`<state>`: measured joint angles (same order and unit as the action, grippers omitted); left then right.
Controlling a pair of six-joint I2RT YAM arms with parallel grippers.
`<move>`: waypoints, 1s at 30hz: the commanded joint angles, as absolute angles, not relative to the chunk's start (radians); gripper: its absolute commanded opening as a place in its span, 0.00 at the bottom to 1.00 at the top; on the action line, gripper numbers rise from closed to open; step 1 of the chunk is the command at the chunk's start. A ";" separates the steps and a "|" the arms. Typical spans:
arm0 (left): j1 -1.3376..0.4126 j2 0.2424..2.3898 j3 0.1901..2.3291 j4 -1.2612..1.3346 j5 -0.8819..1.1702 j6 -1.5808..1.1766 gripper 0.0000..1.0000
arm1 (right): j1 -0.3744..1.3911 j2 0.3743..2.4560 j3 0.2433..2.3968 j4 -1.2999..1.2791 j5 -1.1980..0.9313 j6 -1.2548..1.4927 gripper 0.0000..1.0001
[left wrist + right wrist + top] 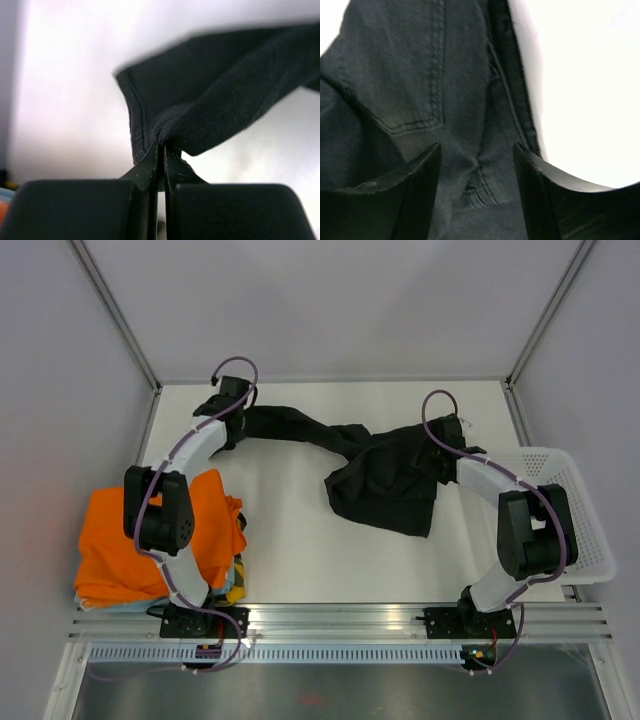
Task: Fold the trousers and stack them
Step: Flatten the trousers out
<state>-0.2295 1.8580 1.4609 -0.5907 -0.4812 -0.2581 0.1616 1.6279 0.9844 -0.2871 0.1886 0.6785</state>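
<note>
1. Top external: trousers [380, 480] lie crumpled across far half of table [290, 560]. Bulk sits right of centre; one thin leg runs left toward far-left corner.
2. Left wrist: L gripper [161, 150] is clamped tight on a trouser edge. Cloth bunches at the fingertips and fans up & to the right, w/ a stitched hem showing on its left side.
3. Right wrist: R gripper [477, 150] has jaws apart over a seamed part w/ pocket stitching. Cloth lies betw. the fingers, not pinched.
4. Top external: R arm reaches the right end of the bulk, near white basket [585, 540] at right table edge.
5. Orange garment [205, 530] sits near-left, well apart from trousers; L arm passes over it.
</note>
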 commanded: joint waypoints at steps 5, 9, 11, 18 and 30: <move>-0.196 1.703 1.486 -0.462 -0.605 0.032 0.02 | 0.161 1.715 1.038 -0.155 0.118 0.712 0.59; -0.192 1.712 1.485 -0.480 -0.597 0.011 0.02 | 0.164 1.781 1.089 -0.111 0.037 0.748 0.43; -0.186 1.720 1.488 -0.486 -0.607 -0.009 0.02 | 0.167 1.810 1.107 -0.101 0.005 0.755 0.22; -0.095 1.733 1.571 -0.525 -0.499 -0.081 0.02 | 0.178 1.679 1.233 -0.101 0.034 0.674 0.00; -0.084 1.793 1.819 -0.388 -0.402 -0.077 0.02 | 0.178 1.419 1.434 0.055 -0.041 0.503 0.00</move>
<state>-0.0830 1.7668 1.7287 -0.5106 -0.4801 -0.0639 0.1780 1.4776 1.3903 -0.1238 0.0383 0.5453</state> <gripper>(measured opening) 0.037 0.010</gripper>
